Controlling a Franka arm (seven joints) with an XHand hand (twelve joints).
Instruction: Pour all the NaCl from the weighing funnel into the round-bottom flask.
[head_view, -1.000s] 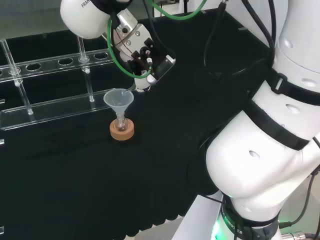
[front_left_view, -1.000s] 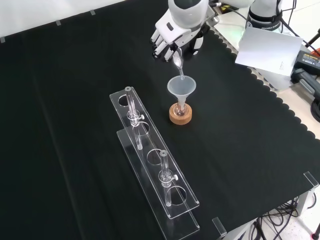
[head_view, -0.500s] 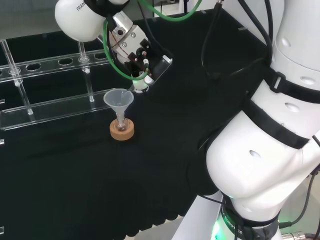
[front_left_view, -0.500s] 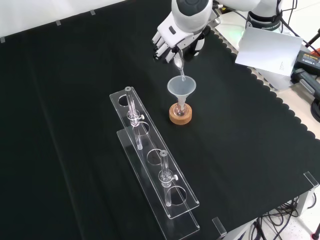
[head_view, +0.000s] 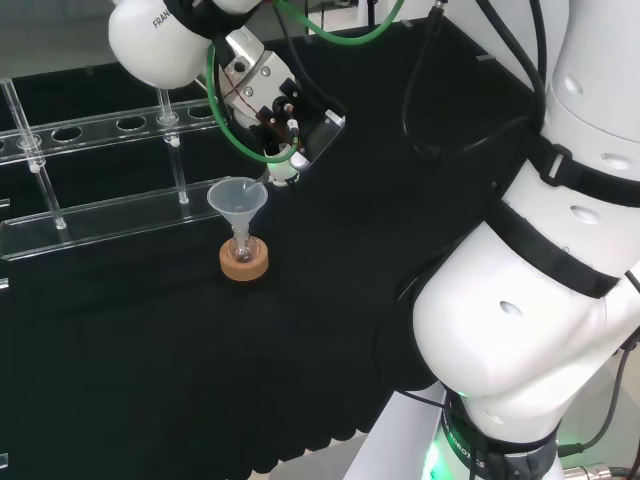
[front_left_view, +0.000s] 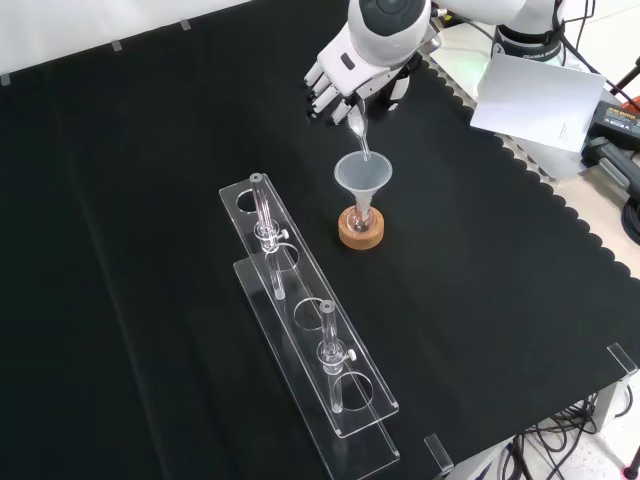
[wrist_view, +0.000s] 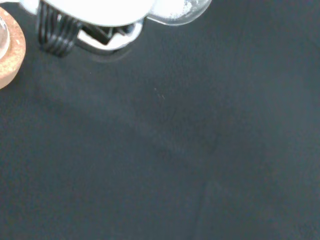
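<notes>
A small round-bottom flask (front_left_view: 361, 217) stands on a cork ring (front_left_view: 361, 232) with a clear funnel (front_left_view: 363, 176) in its neck. The hand (front_left_view: 338, 82) hovers above and behind it in the front view, fingers curled on a clear weighing funnel (front_left_view: 358, 128) tilted steeply down, its spout tip just over the funnel's mouth. In the head view the hand (head_view: 270, 95) sits up and right of the funnel (head_view: 238, 201) and the cork ring (head_view: 244, 259). In the wrist view white grains lie in the weighing funnel's bowl (wrist_view: 175, 10), and the cork ring (wrist_view: 9, 52) shows at the edge.
A clear plastic test-tube rack (front_left_view: 305, 338) with two upright tubes stands in front of the flask in the front view; in the head view this rack (head_view: 90, 175) runs along the left. The arm's white links (head_view: 540, 280) fill the head view's right.
The hand still holds the weighing funnel tipped over the funnel. The flask, the cork ring and the rack have not moved.
</notes>
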